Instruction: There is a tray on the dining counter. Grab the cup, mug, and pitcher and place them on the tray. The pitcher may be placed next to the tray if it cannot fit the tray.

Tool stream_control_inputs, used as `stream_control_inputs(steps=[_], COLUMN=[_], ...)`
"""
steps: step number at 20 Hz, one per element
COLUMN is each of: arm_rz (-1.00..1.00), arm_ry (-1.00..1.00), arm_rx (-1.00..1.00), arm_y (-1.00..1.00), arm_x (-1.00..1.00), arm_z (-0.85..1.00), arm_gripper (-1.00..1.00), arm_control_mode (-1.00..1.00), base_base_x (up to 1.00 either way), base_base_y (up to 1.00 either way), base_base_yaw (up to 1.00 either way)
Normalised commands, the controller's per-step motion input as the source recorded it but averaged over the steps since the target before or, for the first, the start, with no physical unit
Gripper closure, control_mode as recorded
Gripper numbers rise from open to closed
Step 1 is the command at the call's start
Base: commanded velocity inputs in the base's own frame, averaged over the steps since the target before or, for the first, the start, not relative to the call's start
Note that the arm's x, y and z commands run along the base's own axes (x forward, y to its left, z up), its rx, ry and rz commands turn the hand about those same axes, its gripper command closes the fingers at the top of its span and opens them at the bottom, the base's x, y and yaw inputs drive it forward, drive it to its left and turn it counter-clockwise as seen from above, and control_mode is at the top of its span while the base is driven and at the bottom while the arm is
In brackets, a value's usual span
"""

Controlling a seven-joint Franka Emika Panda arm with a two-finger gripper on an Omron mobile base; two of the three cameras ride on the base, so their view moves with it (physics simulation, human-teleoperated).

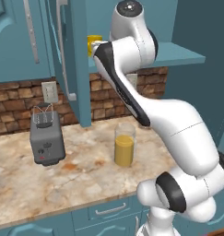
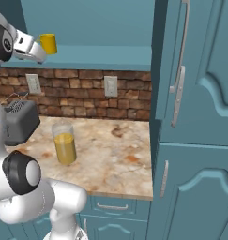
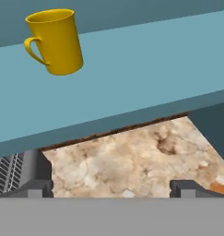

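Mug (image 3: 54, 40) sits upright on the teal shelf (image 3: 132, 83) inside the open upper cabinet, handle turned to the side in the hand view, up & off-centre from the tool (image 3: 111, 188). Tool is raised to shelf height w/ jaws spread wide, nothing between them, apart from the mug — prob. lined up for a level, sideways approach, since the shelf edge blocks a reach from below. Judged step: closing in on the mug; grasp not yet made.

Below the shelf, pitcher (image 1: 124, 144) of orange liquid stands upright on the marbled tabletop (image 1: 76, 175), well apart from the tool, w/ the grey toaster (image 1: 46, 137) off to one side. Open cabinet door (image 1: 69, 50) hangs beside the arm; a wide swing out could clip it. Mug looks light, rigid, easy across the body.
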Motion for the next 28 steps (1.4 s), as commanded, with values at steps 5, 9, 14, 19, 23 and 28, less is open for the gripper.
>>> stream_control_inputs(steps=[5, 9, 14, 19, 23, 28], arm_rz=[0.00, 0.00, 0.00, 0.00, 0.00, -0.03], arm_ry=[0.00, 0.00, 0.00, 0.01, 0.00, 0.00], arm_rx=[0.00, 0.00, 0.00, 0.00, 0.00, 0.00], arm_y=[0.30, 0.29, 0.23, 0.12, 0.12, 0.07], arm_x=[0.68, 0.61, 0.58, 0.46, 0.31, 0.25], arm_z=[0.06, 0.07, 0.06, 0.04, 0.01, 0.01], arm_gripper=[-1.00, -1.00, -1.00, -1.00, -1.00, -1.00], arm_control_mode=[-1.00, -1.00, -1.00, -1.00, -1.00, -1.00], base_base_x=[0.00, 0.00, 0.00, 0.00, 0.00, 0.00], base_base_y=[0.00, 0.00, 0.00, 0.00, 0.00, 0.00], base_base_yaw=[0.00, 0.00, 0.00, 0.00, 0.00, 0.00])
